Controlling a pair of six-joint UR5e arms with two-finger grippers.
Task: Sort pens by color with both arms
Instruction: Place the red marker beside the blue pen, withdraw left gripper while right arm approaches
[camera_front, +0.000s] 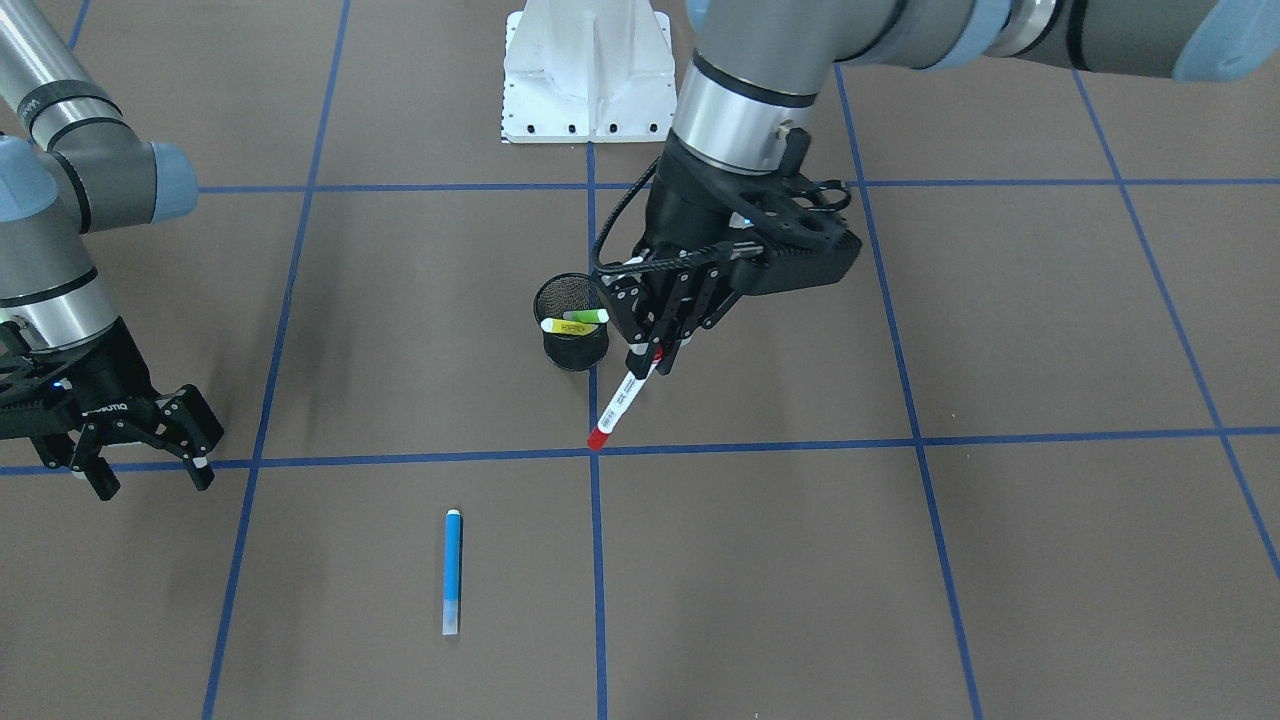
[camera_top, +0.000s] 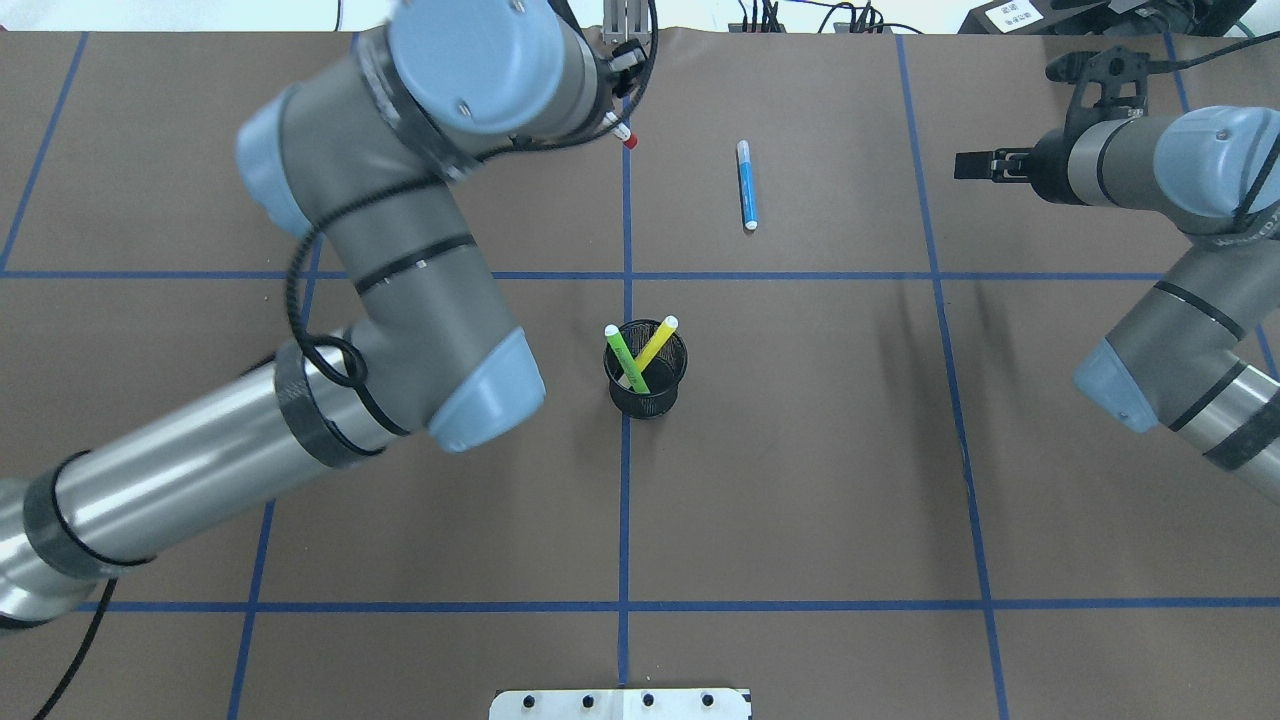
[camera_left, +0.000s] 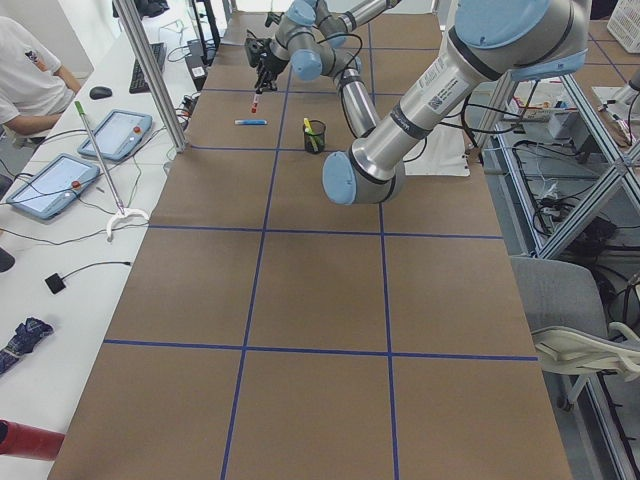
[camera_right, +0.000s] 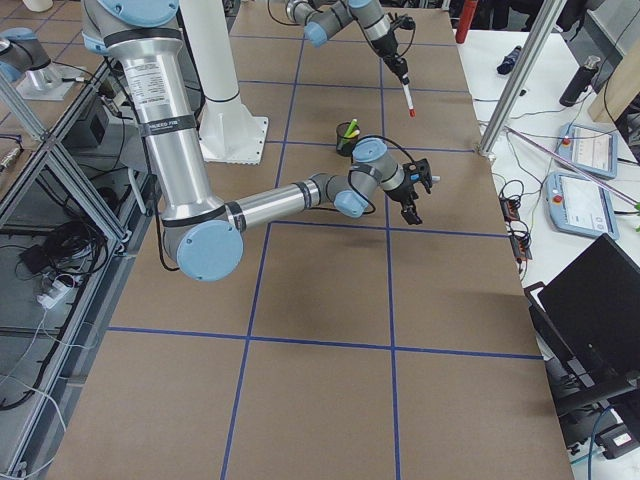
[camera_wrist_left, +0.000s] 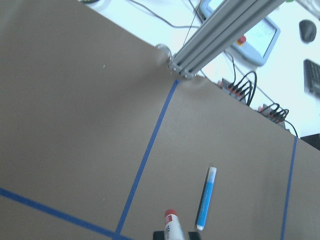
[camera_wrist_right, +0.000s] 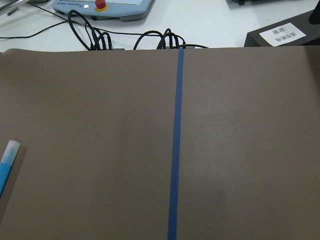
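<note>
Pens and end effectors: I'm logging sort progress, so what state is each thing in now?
Left end effector: shut on red pen.
Right end effector: open, empty.
Red pen: held, tilted, cap down.
Blue pen: lying flat on table.
Green pen: leaning in mesh cup.
Yellow pen: leaning in mesh cup.
Mesh cup: upright.

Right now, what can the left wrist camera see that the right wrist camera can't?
Only the left wrist camera shows the red-and-white pen, poking up at the bottom edge, and a silver post. Only the right wrist camera shows a white label beyond the table's edge. Both show the blue pen, whole in the left view but just one pale end in the right, plus the brown table and blue tape lines.
</note>
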